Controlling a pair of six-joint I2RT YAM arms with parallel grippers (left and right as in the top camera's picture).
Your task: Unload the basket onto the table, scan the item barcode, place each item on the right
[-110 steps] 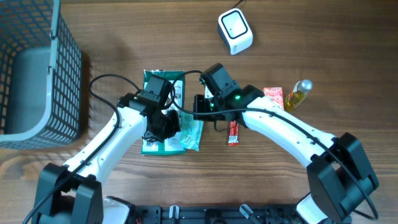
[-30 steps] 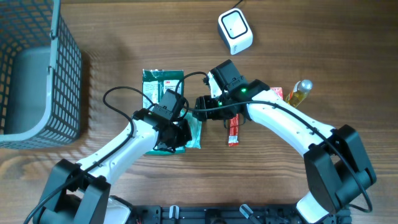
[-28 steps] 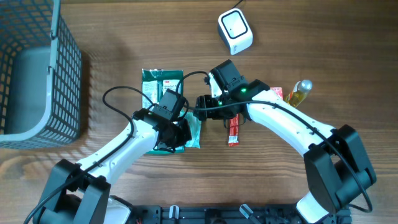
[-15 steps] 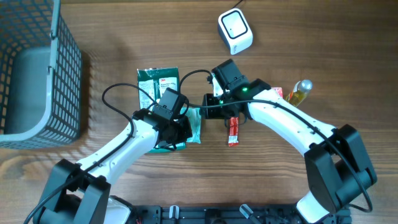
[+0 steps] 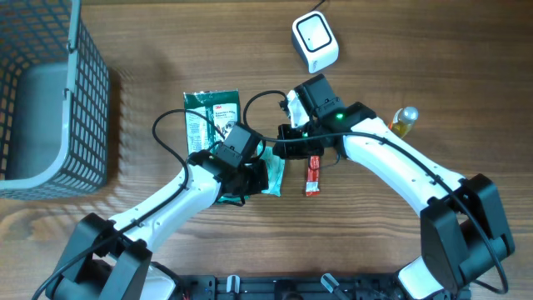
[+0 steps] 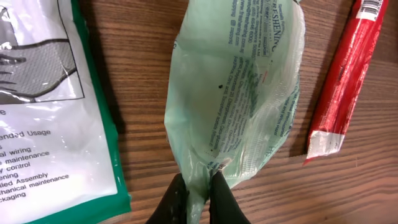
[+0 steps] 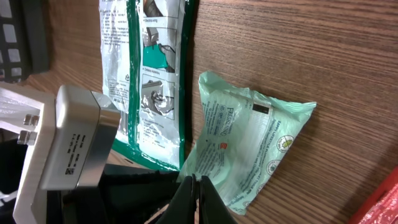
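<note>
Wire basket stands at the far left of the table, well apart from the work and not in use; both arms converge at table centre, judged so that the item can be passed or steadied between them before presentation to the scanner, which sits at the far side, right of centre, its face up and unobstructed

Dark green packet lies flat to the left of centre, not the item in hand; pale green pouch, judged the item to be scanned, lies just right of it and just left of the red sachet, apart from both; printed side is up, and no barcode can be made out on it

Left gripper is clenched on the near edge of the pouch, film bunched between the fingers, judged a pinch for lifting; right gripper is closed above the pouch; whether it has caught film cannot be told

Small bottle lies at the right, untouched

Against the earlier views: the pouch, formerly overlapping the dark green packet, is now drawn clear to the right; the packet has shifted left and away; the right jaws, open a second ago, have closed
</note>
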